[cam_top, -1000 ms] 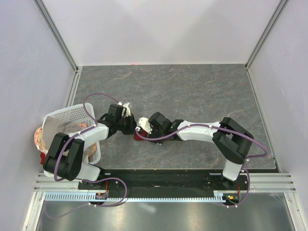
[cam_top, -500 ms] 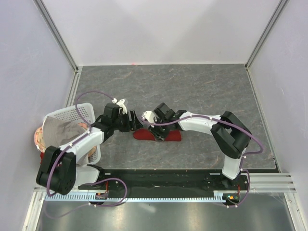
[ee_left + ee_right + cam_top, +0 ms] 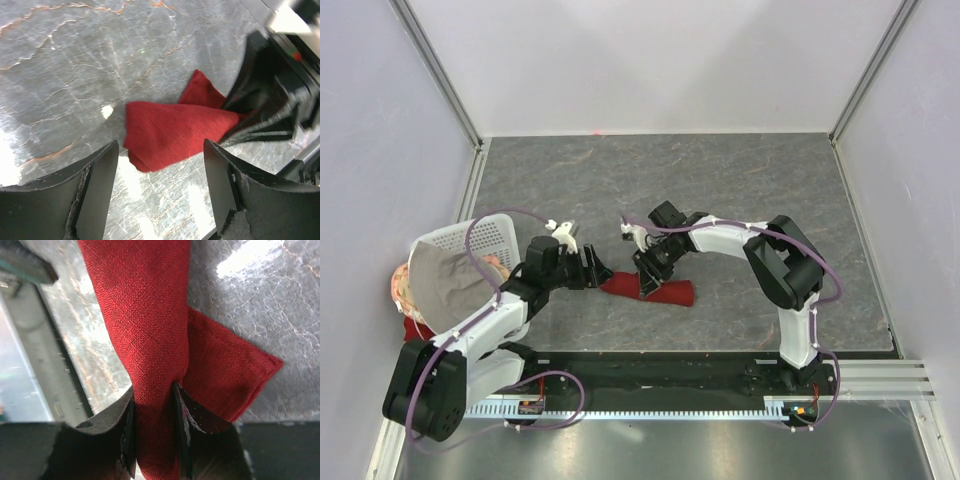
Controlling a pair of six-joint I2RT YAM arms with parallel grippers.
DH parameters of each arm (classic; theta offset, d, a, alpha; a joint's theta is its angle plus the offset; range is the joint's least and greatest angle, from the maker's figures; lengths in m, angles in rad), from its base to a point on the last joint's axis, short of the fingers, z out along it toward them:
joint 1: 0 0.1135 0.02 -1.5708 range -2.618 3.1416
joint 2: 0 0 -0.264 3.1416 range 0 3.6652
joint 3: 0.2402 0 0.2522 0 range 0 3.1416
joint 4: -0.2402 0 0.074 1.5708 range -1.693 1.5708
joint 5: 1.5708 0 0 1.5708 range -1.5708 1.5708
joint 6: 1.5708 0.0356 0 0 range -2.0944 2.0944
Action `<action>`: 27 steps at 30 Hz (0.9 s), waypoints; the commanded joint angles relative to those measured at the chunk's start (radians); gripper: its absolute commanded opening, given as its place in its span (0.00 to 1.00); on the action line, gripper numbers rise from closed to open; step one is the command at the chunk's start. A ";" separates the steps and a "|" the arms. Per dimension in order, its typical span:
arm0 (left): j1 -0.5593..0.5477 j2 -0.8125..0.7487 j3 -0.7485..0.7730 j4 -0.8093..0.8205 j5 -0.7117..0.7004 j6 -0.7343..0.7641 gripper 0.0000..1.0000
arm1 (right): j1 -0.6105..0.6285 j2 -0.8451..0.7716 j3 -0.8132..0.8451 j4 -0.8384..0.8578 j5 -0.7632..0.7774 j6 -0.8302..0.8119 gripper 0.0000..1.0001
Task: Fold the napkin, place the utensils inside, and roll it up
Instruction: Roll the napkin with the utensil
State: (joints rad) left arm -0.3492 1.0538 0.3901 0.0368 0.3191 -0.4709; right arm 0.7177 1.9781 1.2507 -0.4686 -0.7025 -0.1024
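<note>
Right jaws are gripping the bunched napkin [image 3: 175, 127], left jaws are gaping beside it, likely preparing to spread it for folding.

left end effector [image 3: 599, 270] opened, drawn back, right end effector [image 3: 646, 274] now pinching napkin [image 3: 670, 293], still low
</note>
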 commanded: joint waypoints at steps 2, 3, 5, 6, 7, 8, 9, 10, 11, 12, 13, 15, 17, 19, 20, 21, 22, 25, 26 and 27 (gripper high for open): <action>-0.004 0.037 -0.016 0.127 0.069 -0.012 0.71 | -0.041 0.100 0.039 -0.041 -0.161 0.035 0.36; -0.004 0.046 -0.020 0.136 0.080 -0.018 0.70 | -0.046 0.110 0.042 -0.041 -0.169 0.036 0.36; -0.007 0.055 -0.033 0.170 0.087 -0.025 0.69 | -0.057 0.133 0.047 -0.041 -0.195 0.041 0.36; -0.005 0.064 -0.037 0.182 0.095 -0.031 0.68 | -0.060 0.140 0.050 -0.042 -0.196 0.043 0.36; -0.007 0.069 -0.045 0.195 0.095 -0.031 0.68 | -0.061 0.148 0.052 -0.042 -0.201 0.041 0.36; -0.007 0.074 -0.046 0.215 0.095 -0.029 0.68 | -0.063 0.151 0.053 -0.042 -0.212 0.038 0.36; -0.007 0.081 -0.049 0.218 0.095 -0.025 0.67 | -0.064 0.154 0.055 -0.042 -0.212 0.040 0.36; -0.008 0.095 -0.048 0.222 0.097 -0.023 0.66 | -0.066 0.157 0.056 -0.041 -0.213 0.040 0.36; -0.008 0.104 -0.048 0.227 0.097 -0.021 0.66 | -0.069 0.159 0.056 -0.039 -0.216 0.040 0.36; -0.008 0.112 -0.049 0.239 0.101 -0.021 0.65 | -0.072 0.162 0.058 -0.042 -0.213 0.040 0.36; -0.010 0.123 -0.053 0.250 0.103 -0.021 0.64 | -0.075 0.166 0.059 -0.044 -0.218 0.040 0.36; -0.011 0.135 -0.059 0.285 0.107 -0.029 0.61 | -0.077 0.176 0.062 -0.041 -0.227 0.040 0.36; -0.014 0.150 -0.065 0.296 0.107 -0.029 0.59 | -0.080 0.180 0.067 -0.041 -0.227 0.041 0.36; -0.016 0.161 -0.065 0.301 0.104 -0.029 0.52 | -0.081 0.180 0.070 -0.041 -0.227 0.043 0.36; -0.016 0.170 -0.065 0.301 0.100 -0.028 0.50 | -0.081 0.179 0.070 -0.041 -0.227 0.044 0.37; -0.016 0.175 -0.065 0.301 0.095 -0.026 0.45 | -0.081 0.176 0.072 -0.042 -0.224 0.046 0.37; -0.017 0.179 -0.065 0.302 0.094 -0.026 0.43 | -0.083 0.173 0.073 -0.041 -0.219 0.049 0.38; -0.016 0.202 -0.060 0.304 0.094 -0.026 0.30 | -0.083 0.151 0.075 -0.041 -0.203 0.061 0.41; -0.016 0.207 -0.059 0.304 0.094 -0.026 0.24 | -0.083 0.142 0.075 -0.042 -0.192 0.064 0.44; -0.016 0.215 -0.056 0.302 0.094 -0.026 0.22 | -0.083 0.121 0.073 -0.041 -0.183 0.069 0.46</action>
State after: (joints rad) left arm -0.3576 1.2453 0.3279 0.2924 0.4000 -0.4904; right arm 0.6334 2.1216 1.3148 -0.5095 -0.9794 -0.0181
